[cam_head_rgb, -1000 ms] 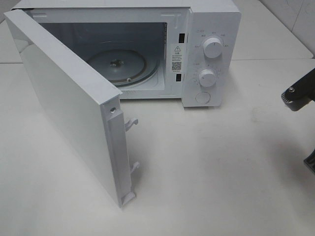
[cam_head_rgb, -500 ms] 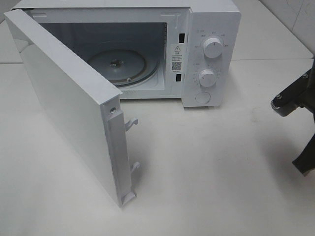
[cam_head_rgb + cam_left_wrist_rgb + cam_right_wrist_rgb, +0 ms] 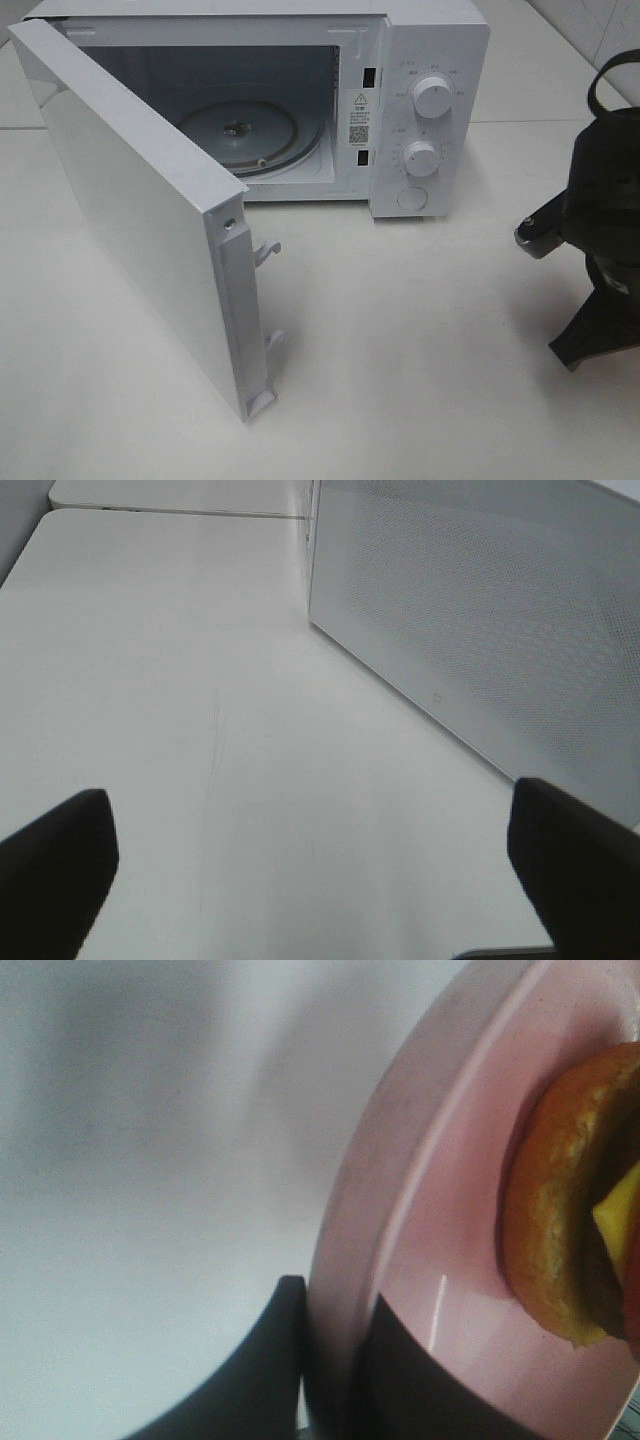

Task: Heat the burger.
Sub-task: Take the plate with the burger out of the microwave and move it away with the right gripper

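The left claw [image 3: 310, 880] stands spread wide over bare tabletop [image 3: 420, 350], holding nothing, beside the outer face of the microwave door [image 3: 130, 200]. That door hangs swung out toward the front, its latch edge jutting over the tabletop, and the glass turntable [image 3: 240, 130] sits bare in the open microwave [image 3: 430, 60]. Over the last second the right arm [image 3: 595, 230] has come in from the right edge. Its right claw [image 3: 330, 1360] is pinching the rim of a pink plate [image 3: 440, 1260] with the burger [image 3: 570, 1200] on it, so loading looks under way. The stretch from arm to cavity is free; the door edge and front frame are what the plate must clear.
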You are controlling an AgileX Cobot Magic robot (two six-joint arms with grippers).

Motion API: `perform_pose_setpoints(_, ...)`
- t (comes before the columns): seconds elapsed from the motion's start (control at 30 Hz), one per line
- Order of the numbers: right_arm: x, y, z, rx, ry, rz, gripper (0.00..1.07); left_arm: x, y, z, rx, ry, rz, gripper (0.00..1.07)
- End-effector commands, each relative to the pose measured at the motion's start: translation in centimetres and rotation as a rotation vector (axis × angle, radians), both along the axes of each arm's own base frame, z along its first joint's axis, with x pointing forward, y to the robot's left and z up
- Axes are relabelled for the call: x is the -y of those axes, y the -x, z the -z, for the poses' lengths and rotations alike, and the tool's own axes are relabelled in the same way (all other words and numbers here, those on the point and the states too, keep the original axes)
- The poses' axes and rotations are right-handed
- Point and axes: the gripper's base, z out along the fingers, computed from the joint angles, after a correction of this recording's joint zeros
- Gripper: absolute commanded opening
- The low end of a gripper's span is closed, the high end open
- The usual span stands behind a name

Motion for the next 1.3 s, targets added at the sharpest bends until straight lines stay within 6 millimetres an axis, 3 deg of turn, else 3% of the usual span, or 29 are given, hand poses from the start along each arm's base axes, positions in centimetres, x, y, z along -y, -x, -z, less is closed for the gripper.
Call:
perform_pose_setpoints(0.03, 0.3, -0.4, 0.3, 0.004, 0.063, -0.006, 0.01, 0.0, 0.2, 0.0, 0.023, 0.002, -0.003, 0.98)
perform_pose_setpoints(0.37, 0.9, 0.8, 2.4, 0.021, 0.028, 0.006, 0.01, 0.0, 0.2, 0.0, 0.023, 0.002, -0.003, 0.98)
perform_pose_setpoints(1.0, 1.0, 1.1, 3.4, 0.042, -0.004, 0.025, 0.02, 0.0, 0.2, 0.0, 0.023, 0.002, -0.003, 0.98)
perform_pose_setpoints(1.3, 0.7, 1.0, 6.7, -0.044, 0.034, 0.031, 0.03, 0.0, 0.2, 0.0, 0.023, 0.002, -0.003, 0.98)
